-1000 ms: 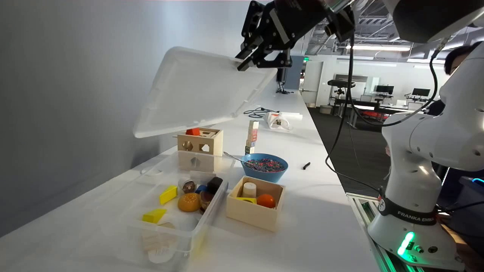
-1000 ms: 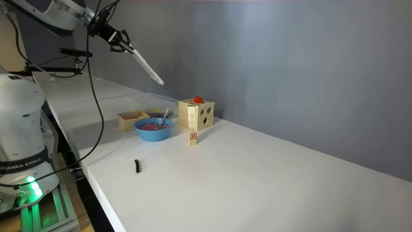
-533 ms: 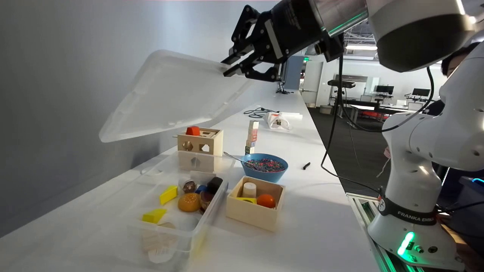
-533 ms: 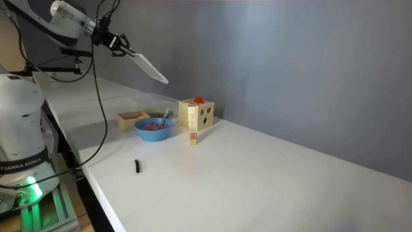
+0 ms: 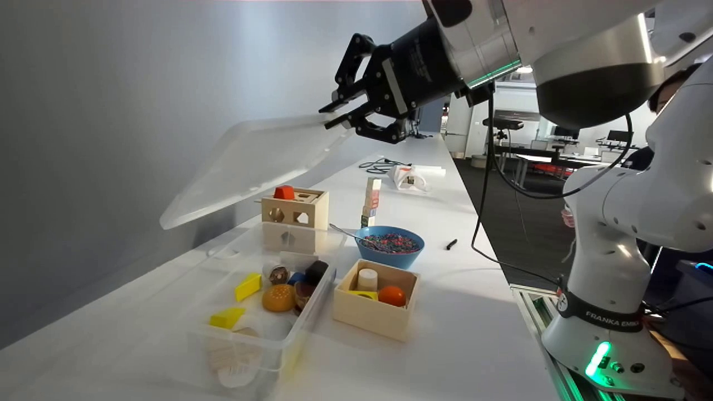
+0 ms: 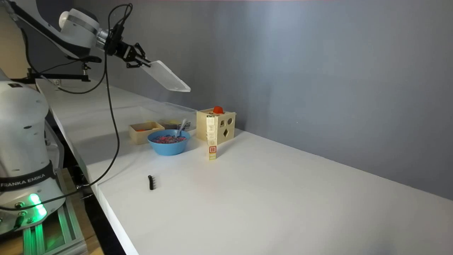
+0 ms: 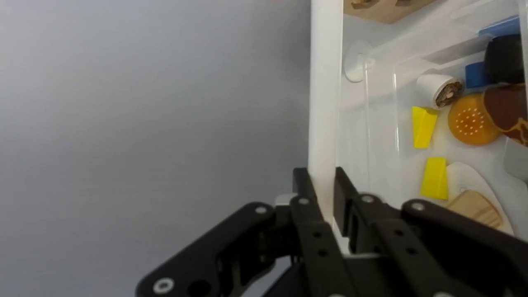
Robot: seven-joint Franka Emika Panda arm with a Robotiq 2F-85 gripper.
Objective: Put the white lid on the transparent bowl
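Observation:
My gripper (image 5: 324,118) is shut on one edge of the white lid (image 5: 250,164). The lid hangs tilted in the air, sloping down away from the gripper towards the wall; it also shows in an exterior view (image 6: 168,77). In the wrist view the lid (image 7: 325,95) appears edge-on between the fingers (image 7: 321,175). The transparent bowl (image 5: 303,323) stands on the table below, apart from the lid. It holds toy food pieces, among them yellow wedges and a bun. In the wrist view the bowl's wall (image 7: 381,136) lies to the right of the lid.
A wooden shape box (image 5: 320,209) with a red piece on top stands behind the bowl, below the lid. An open wooden box (image 5: 370,320) and a blue dish (image 5: 392,259) with a spoon stand beside the bowl. A block stack (image 6: 211,140) is upright. A grey wall (image 5: 111,139) rises behind.
My gripper has come down and moved forward over the table with the lid in it. The lid's tilt has changed and more of its face shows. The things on the table have not moved.

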